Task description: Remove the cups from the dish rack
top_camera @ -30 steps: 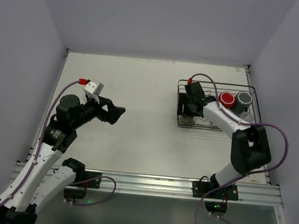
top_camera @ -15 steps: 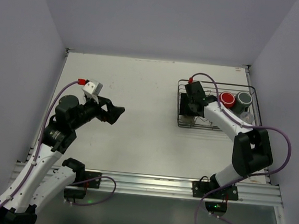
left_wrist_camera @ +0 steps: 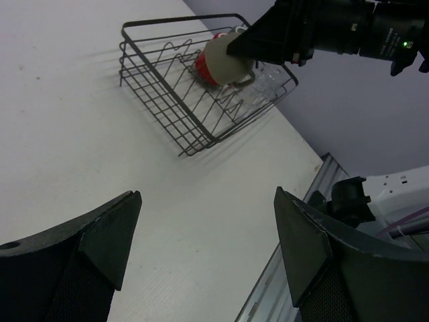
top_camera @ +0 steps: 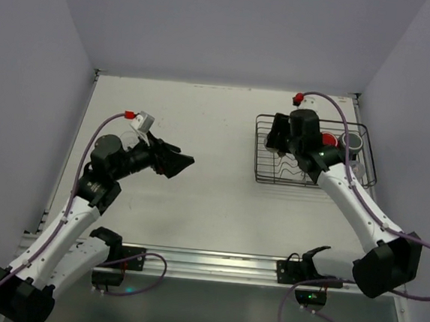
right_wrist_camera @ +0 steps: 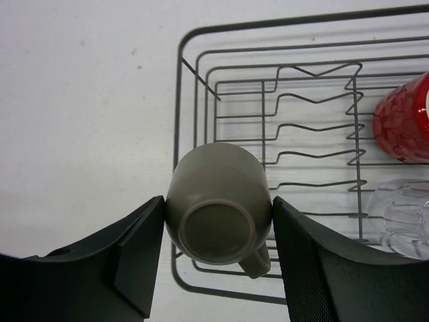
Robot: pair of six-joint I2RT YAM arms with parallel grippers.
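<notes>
My right gripper (right_wrist_camera: 218, 231) is shut on the olive-tan mug (right_wrist_camera: 218, 201), bottom towards the camera and handle at the lower right. It holds the mug above the left end of the black wire dish rack (right_wrist_camera: 179, 100). In the rack lie a red cup (right_wrist_camera: 402, 127) and a clear tumbler (right_wrist_camera: 402, 218). From above, the right gripper (top_camera: 279, 133) hangs over the rack (top_camera: 273, 181), with the red cup (top_camera: 328, 138) and a dark grey cup (top_camera: 352, 143) at its far right. My left gripper (top_camera: 176, 161) is open and empty over the table, left of centre.
The left wrist view looks across bare white table at the rack (left_wrist_camera: 161, 100) and the held mug (left_wrist_camera: 224, 62). Grey walls close in the table on three sides. A metal rail (top_camera: 213, 263) runs along the near edge.
My right gripper has risen out of the rack's left end with the mug in it. My left gripper has moved a little to the right.
</notes>
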